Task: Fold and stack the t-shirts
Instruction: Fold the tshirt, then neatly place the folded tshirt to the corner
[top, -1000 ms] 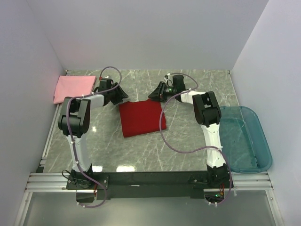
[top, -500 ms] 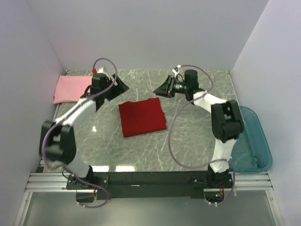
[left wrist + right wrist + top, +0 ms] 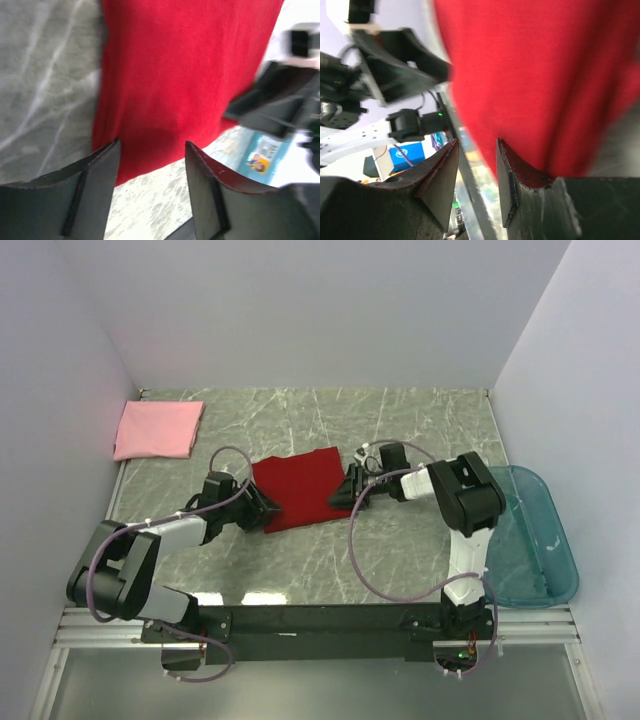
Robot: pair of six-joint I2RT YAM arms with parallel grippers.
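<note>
Two black-and-white jointed arms [image 3: 170,532], looping mauve cables [image 3: 351,543], matte black wedge-shaped tool fingers [image 3: 95,200], pale scuffed edges

**A marbled table boxed in by pale walls**

The table [image 3: 420,430] has a grey-green top veined with white, like marble. Three plain, pale lavender-white walls close it in: a back wall [image 3: 320,310], a left wall [image 3: 50,390] and a right wall [image 3: 580,370]. A silver slotted metal rail [image 3: 100,625] runs along the near edge, and a thinner one [image 3: 102,530] follows the left side. A translucent teal bin [image 3: 540,560] sits at the table's right edge. The light is soft and even, with bright glints [image 3: 265,597] on the near part of the top.
</note>
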